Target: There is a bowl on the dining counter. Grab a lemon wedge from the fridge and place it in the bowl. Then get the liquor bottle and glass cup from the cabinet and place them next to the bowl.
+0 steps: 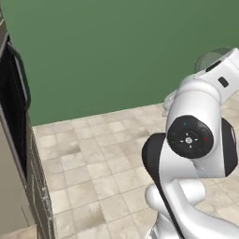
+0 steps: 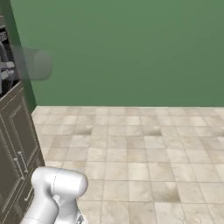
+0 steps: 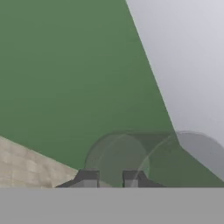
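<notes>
The end effector (image 3: 110, 179) has its two dark fingertips (image 3: 89, 179) drawn close together, pinching the wall of the one glass cup (image 3: 144, 157), which lies tipped across them in the hand view, its round base and open rim showing as two overlapping circles. The cup is a clear, greyish tumbler with no handle; the green wall (image 3: 65, 78) reads straight through it. In the left base view the same cup (image 1: 209, 59) sits at the far end of the white arm (image 1: 196, 140), held in the air above the tiled floor (image 1: 93, 158). In the right base view it (image 2: 36, 64) hangs beside one dark cabinet (image 2: 13, 144) with two slim handles on its doors.
</notes>
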### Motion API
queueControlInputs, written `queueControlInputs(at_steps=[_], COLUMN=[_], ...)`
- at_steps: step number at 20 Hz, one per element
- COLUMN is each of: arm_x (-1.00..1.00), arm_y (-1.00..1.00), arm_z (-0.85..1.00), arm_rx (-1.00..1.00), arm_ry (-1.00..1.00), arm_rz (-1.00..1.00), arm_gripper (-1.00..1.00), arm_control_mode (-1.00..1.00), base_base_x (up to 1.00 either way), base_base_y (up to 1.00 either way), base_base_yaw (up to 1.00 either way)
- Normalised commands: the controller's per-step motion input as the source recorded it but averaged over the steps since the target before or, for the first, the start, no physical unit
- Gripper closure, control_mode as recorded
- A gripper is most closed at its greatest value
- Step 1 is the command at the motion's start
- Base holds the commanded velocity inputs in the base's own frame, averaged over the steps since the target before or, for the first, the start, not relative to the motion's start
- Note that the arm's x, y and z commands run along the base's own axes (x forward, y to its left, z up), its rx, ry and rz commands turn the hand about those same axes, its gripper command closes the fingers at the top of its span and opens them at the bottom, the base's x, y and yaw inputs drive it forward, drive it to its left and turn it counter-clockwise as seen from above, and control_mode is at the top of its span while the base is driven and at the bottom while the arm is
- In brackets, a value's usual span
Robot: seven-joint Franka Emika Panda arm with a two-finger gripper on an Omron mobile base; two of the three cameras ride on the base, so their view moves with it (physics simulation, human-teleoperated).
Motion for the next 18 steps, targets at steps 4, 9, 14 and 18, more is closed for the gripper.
queueControlInputs(at_steps=[4, 9, 14, 18], arm_x=[0.0, 0.0, 0.0, 0.0], arm_y=[0.0, 0.0, 0.0, 0.0], arm_z=[0.0, 0.0, 0.0, 0.0], arm_rx=[0.0, 0.0, 0.0, 0.0], arm_ry=[0.0, 0.0, 0.0, 0.0], arm_rz=[0.0, 0.0, 0.0, 0.0], arm_gripper=[1.0, 1.0, 1.0, 1.0], arm_control_mode=[1.0, 1.0, 1.0, 1.0], base_base_x=[0.69, 0.73, 0.72, 0.74], base_base_y=[-0.14, -0.18, -0.15, -0.12], base_base_yaw=[-0.5, -0.47, -0.48, -0.49])
